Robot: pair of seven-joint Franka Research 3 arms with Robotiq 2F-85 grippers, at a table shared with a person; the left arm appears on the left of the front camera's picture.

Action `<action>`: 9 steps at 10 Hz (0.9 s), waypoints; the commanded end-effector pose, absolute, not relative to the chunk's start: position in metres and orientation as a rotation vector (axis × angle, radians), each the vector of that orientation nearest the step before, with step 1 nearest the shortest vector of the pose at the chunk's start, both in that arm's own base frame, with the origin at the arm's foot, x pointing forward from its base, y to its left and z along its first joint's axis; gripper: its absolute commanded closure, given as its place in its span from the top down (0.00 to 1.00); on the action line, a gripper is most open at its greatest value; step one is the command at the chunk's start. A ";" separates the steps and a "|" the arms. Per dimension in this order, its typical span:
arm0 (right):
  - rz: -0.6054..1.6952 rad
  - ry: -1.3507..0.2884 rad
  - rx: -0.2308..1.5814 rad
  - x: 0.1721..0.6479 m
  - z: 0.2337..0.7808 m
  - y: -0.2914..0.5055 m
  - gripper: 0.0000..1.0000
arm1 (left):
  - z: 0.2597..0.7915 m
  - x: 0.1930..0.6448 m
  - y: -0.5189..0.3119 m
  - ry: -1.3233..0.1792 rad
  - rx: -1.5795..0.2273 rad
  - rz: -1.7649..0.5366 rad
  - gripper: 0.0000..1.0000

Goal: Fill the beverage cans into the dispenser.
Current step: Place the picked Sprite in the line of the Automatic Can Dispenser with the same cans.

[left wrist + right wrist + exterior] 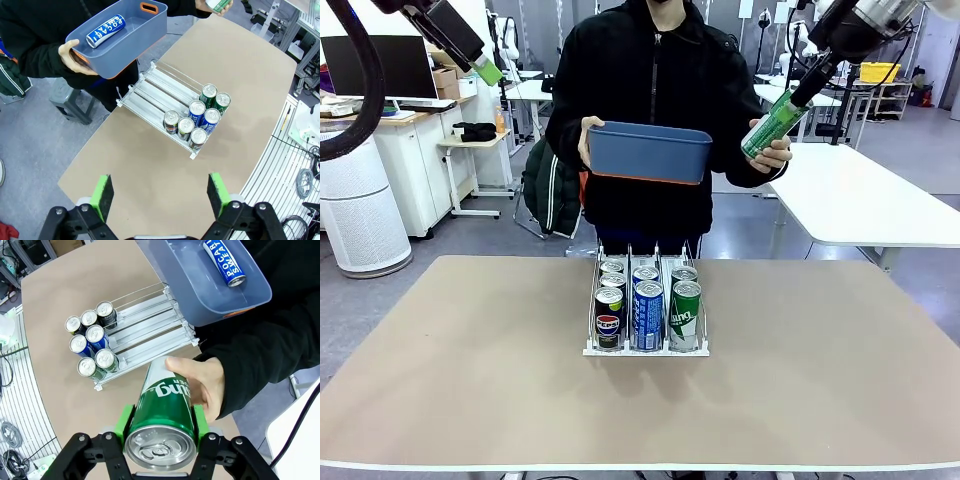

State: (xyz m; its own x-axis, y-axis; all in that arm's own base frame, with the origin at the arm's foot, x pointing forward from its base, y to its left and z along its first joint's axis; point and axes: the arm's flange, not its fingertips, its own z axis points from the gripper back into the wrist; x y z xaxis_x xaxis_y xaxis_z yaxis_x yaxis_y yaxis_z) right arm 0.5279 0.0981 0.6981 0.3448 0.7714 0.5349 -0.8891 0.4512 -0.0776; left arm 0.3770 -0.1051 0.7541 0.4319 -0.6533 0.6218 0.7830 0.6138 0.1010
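While my right gripper [161, 422] clamped the green can [159, 400] that the person's hand [202, 385] also held in handover, my left gripper [160, 192] hung open, and I judged the next move was carrying it to the dispenser [145, 322] at ten o'clock.

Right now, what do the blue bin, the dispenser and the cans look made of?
Blue bin: looks moulded plastic, matte, rounded corners, orange handle insert. Dispenser: glossy white lanes, plastic or coated metal; thin wire dividers look metal. Cans: likely aluminium, silver tops with pull tabs, printed sides.
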 end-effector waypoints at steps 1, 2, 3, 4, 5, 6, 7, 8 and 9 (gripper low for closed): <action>1.094 -0.545 0.247 0.527 0.697 0.098 0.00 | 0.754 0.377 -0.104 -0.672 -0.216 -0.905 1.00; 1.094 -0.545 0.247 0.527 0.697 0.098 0.00 | 0.754 0.377 -0.104 -0.672 -0.216 -0.905 1.00; 1.094 -0.545 0.247 0.527 0.697 0.098 0.00 | 0.754 0.377 -0.104 -0.672 -0.216 -0.905 1.00; 1.094 -0.545 0.247 0.527 0.697 0.098 0.00 | 0.754 0.377 -0.104 -0.672 -0.216 -0.905 1.00; 1.094 -0.545 0.247 0.527 0.697 0.098 0.00 | 0.754 0.377 -0.104 -0.672 -0.216 -0.905 1.00; 1.094 -0.545 0.247 0.527 0.697 0.098 0.00 | 0.754 0.377 -0.104 -0.672 -0.216 -0.905 1.00; 1.094 -0.545 0.247 0.527 0.697 0.098 0.00 | 0.754 0.377 -0.104 -0.672 -0.216 -0.905 1.00; 1.094 -0.545 0.247 0.527 0.697 0.098 0.00 | 0.754 0.377 -0.104 -0.672 -0.216 -0.905 1.00; 1.094 -0.545 0.247 0.527 0.697 0.098 0.00 | 0.754 0.377 -0.104 -0.672 -0.216 -0.905 1.00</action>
State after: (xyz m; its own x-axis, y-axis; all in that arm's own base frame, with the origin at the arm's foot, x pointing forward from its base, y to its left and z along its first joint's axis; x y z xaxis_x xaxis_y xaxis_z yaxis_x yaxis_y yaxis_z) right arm 0.5277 0.0982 0.6973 0.3458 0.7724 0.5327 -0.8902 0.4495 -0.0739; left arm 0.3770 -0.1051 0.7541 0.4319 -0.6533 0.6218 0.7830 0.6138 0.1010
